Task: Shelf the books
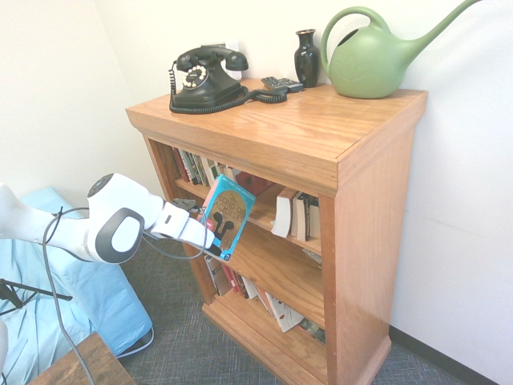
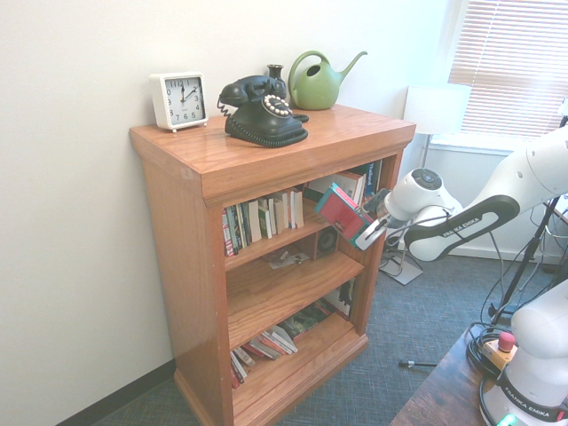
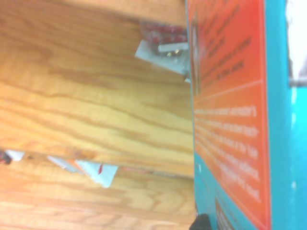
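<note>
My gripper (image 1: 211, 237) is shut on the lower edge of the book (image 1: 227, 213), a thick turquoise paperback with a yellow oval on its cover. It is held tilted in the air just in front of the oak shelf (image 1: 304, 132), at the height of the upper and middle levels. From the other side the book (image 2: 343, 211) shows its red back cover, with the gripper (image 2: 374, 232) below it near the right post of the shelf (image 2: 293, 146). Close up, the wrist view has the book (image 3: 230, 120) filling one side against a bare shelf board (image 3: 96, 96).
On the bookcase top stand a black telephone (image 1: 206, 79), a dark vase (image 1: 306, 57), a green watering can (image 1: 373, 60) and a white clock (image 2: 179, 100). Thin books (image 2: 262, 218) stand on the upper level. More books (image 1: 276, 309) lie on the bottom level. A blue cloth (image 1: 48, 297) lies at the left.
</note>
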{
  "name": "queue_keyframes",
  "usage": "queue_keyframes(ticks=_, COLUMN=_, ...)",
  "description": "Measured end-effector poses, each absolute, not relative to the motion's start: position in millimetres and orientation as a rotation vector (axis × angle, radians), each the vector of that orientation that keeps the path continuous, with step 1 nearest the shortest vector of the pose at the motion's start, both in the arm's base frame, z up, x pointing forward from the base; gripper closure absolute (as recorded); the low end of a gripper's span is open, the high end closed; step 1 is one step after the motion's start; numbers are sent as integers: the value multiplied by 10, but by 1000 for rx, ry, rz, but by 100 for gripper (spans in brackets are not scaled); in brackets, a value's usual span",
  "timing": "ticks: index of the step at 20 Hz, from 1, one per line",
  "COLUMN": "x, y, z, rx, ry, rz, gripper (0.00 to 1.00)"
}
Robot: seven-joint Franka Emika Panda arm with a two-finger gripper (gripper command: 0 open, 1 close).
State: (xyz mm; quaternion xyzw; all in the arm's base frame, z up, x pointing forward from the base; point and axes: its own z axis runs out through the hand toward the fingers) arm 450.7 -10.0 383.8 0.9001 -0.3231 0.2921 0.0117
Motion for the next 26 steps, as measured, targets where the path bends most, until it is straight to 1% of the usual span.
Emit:
queue_keyframes(ticks=11, x=4961, y=-15, z=3761, rx=2802, ry=-1009, rz=921, gripper=100)
queue_keyframes(ticks=26, x=5379, y=109, z=3977, rx=2808, ry=-1034, rz=936, gripper=100)
